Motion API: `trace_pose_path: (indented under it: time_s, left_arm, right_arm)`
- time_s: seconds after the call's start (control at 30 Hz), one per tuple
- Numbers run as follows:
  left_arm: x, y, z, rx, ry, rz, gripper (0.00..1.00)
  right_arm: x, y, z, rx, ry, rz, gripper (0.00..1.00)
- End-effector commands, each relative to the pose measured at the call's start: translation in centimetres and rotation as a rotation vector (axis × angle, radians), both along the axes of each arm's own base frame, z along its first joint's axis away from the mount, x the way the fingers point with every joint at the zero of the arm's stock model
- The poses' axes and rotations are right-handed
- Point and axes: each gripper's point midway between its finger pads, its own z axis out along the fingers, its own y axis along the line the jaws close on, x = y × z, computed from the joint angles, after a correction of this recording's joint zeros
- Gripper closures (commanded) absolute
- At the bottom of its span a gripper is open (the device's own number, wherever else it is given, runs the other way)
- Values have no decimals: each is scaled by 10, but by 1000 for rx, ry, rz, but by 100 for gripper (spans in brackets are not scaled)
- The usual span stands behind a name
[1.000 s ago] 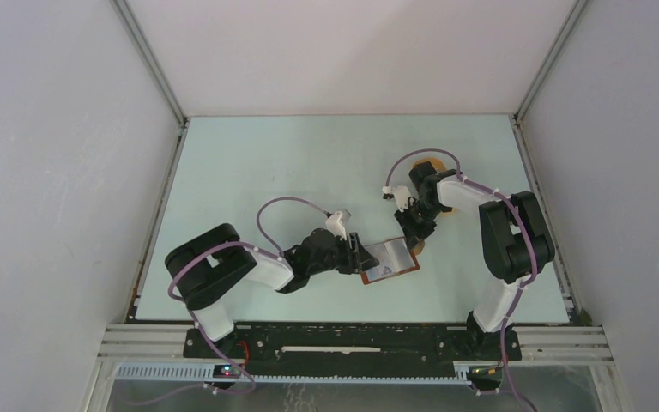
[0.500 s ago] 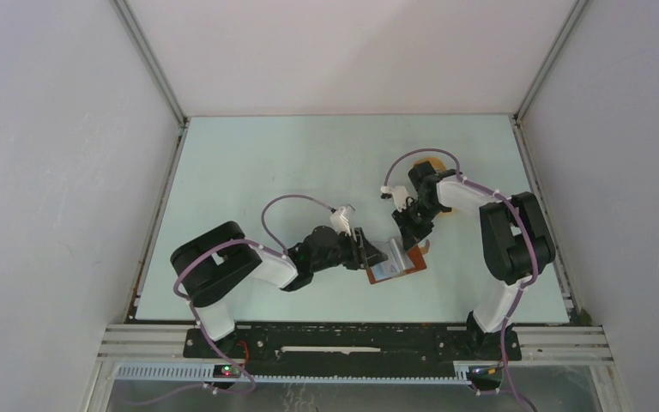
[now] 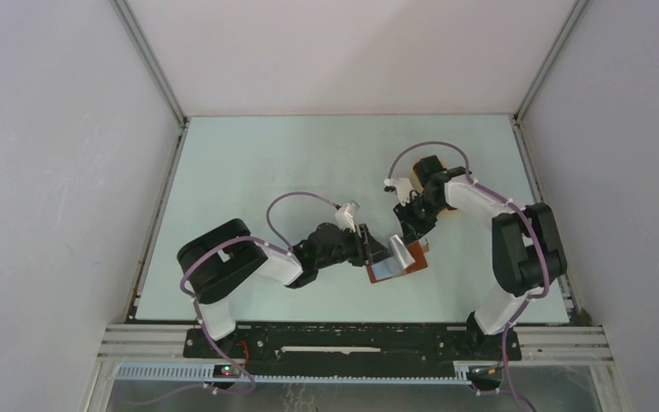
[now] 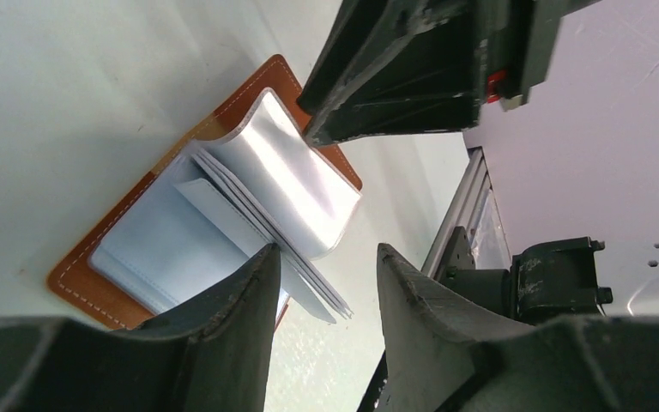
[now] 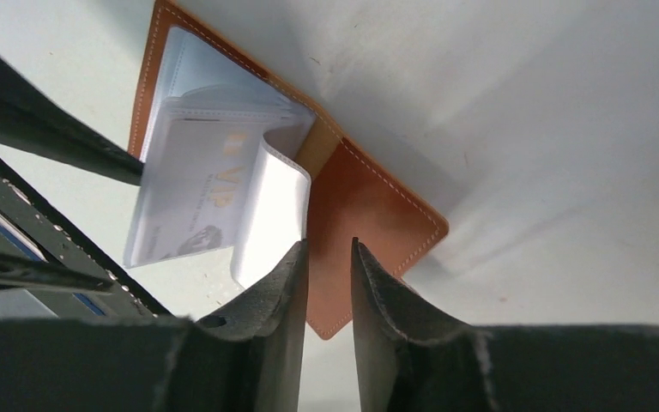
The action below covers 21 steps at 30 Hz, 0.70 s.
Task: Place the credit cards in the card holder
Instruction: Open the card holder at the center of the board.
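Mid-task, going by how things lie. Can see holder (image 3: 395,268) spread open on table (image 3: 266,172), leather down, right of centre, w/ both grippers crowded over it. Can make out a fan of clear sleeves (image 4: 316,296) inside, w/ top sleeve (image 4: 287,172) raised and curling up off the rest.

Reading L gripper (image 4: 326,257) as part open: wide gap, jaws either side of the sleeves' free edges, not pinched on them as far as its wrist cam shows. No card in it.

Reading R gripper (image 5: 328,249) as almost closed: thin slit only, bare leather showing thru it, nothing in it. Sits right at the top sleeve, one jaw just beside or touching the curl. From L wrist cam, looks to be propping that sleeve up. Can't confirm contact.

Done so far: at least one card (image 5: 196,190) in. White w/ gold "VIP" lettering, tucked in a sleeve on the side of the holder nearer L gripper. Can't tell whether the other pale sheets are cards or empty plastic.

Left to do: hard to count. No loose cards spotted on table in top view. Can see tray (image 3: 430,166) only in part, behind R arm (image 3: 523,249), contents hidden, so maybe more cards there, maybe not. Would guess halfway or later. If any card remains, needs fetching and sliding into the opened sleeve. If none, needs sleeves laid flat, then perhaps holder shut.
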Motion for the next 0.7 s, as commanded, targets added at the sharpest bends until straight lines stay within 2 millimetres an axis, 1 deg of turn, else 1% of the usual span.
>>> trace_pose_path:
  time_s: [0.0, 0.17, 0.3, 0.43, 0.47, 0.57, 0.67]
  left_arm:
    - [6, -18, 23, -61, -36, -24, 50]
    - [8, -22, 22, -56, -37, -32, 50]
    - [10, -26, 21, -51, -38, -33, 50]
    - [13, -29, 20, -45, -38, -36, 50]
    - [13, -30, 19, -44, -37, -36, 50]
    - [16, -32, 19, -43, -41, -32, 50]
    - [18, -32, 15, -36, -38, -25, 50]
  right_arm:
    - [15, -3, 34, 42, -109, -19, 65]
    - [16, -6, 49, 89, -132, -43, 60]
    - [11, 2, 59, 180, -102, -51, 57]
    - [1, 15, 58, 264, -24, -36, 55]
    - [-1, 17, 58, 275, -11, -31, 53]
    - [-3, 18, 56, 282, 14, -23, 49]
    - [-1, 15, 62, 296, -4, -33, 48]
